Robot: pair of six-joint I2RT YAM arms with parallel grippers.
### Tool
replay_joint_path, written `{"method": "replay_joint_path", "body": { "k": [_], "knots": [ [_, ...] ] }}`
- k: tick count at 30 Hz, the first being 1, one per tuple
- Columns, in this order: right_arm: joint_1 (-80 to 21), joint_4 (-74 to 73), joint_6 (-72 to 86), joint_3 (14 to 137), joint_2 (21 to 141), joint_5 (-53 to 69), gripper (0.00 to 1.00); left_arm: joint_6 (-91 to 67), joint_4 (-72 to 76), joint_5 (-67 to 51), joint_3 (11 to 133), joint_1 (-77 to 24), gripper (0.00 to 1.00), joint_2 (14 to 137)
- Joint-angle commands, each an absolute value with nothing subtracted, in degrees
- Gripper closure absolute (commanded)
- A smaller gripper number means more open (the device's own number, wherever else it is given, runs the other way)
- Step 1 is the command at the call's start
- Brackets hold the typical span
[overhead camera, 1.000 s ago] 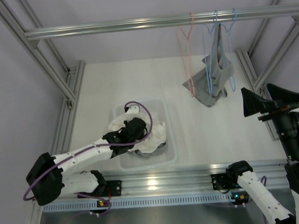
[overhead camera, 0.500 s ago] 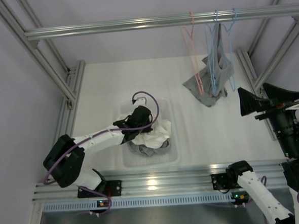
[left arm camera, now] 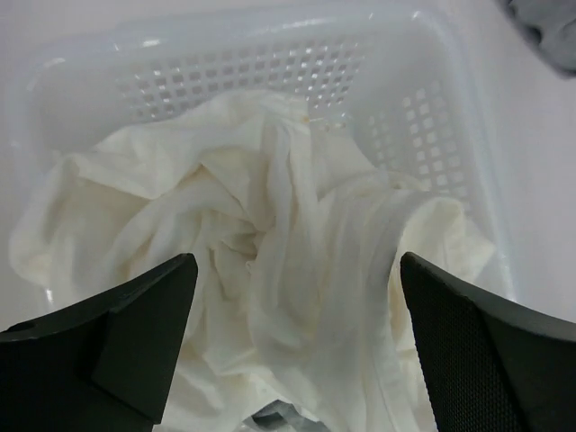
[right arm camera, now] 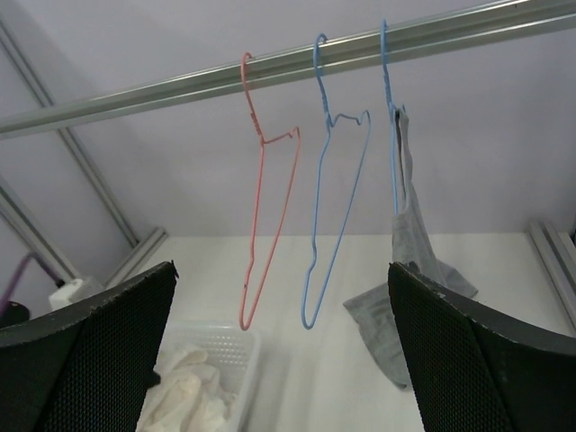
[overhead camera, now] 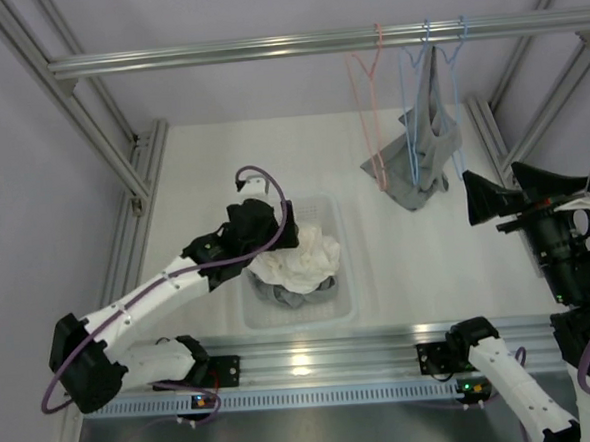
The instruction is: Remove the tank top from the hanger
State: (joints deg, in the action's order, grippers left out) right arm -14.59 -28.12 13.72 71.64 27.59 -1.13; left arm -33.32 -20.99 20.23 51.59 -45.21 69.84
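**Right arm facing the rail, tank top ahead and off to its right**

The grey tank top [right arm camera: 409, 225] is hanging from the rightmost blue hanger [right arm camera: 388, 81] on the rail [right arm camera: 270, 67]. It is draping long and narrow, its long axis running straight down, with the bottom end bunching low. The right gripper [right arm camera: 281, 297] is looking at it with its jaws spread wide, holding nothing and touching nothing. From its wrist view the garment is sitting up ahead and right of centre, near the right finger's side, so I'd say a shift to the right is coming. The left gripper [left arm camera: 297, 270] is hovering wide open over the white cloth [left arm camera: 261, 234] in the basket [left arm camera: 270, 63], well apart from the hangers. The right arm is clearly the nearer one.
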Motion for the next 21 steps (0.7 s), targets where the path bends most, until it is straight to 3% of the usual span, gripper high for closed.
{"method": "replay_joint_path", "body": {
  "k": [1, 7, 10, 15, 21],
  "knots": [
    [-15.2, -24.5, 13.9, 70.6, 30.1, -0.4, 0.01, -31.7, -25.5, 23.3, 56.2, -45.2, 0.01, 62.7],
    [-15.2, -24.5, 13.1, 69.8, 33.5, 2.0, 0.01, -30.6, -29.7, 35.4, 62.2, -44.5, 0.01, 61.3],
    [-15.2, -24.8, 12.7, 68.5, 33.7, 0.8, 0.01, -30.5, -30.6, 32.7, 67.6, -39.8, 0.01, 66.4],
    [-15.3, -31.2, 9.9, 68.2, 33.0, -3.1, 0.01, -33.8, -31.6, 34.1, 70.1, -28.0, 0.01, 66.6],
    [-16.1, -36.2, 9.1, 63.6, 30.6, -9.8, 0.01, -33.5, -34.4, 28.7, 66.4, -11.3, 0.01, 56.4]
  ]
}}
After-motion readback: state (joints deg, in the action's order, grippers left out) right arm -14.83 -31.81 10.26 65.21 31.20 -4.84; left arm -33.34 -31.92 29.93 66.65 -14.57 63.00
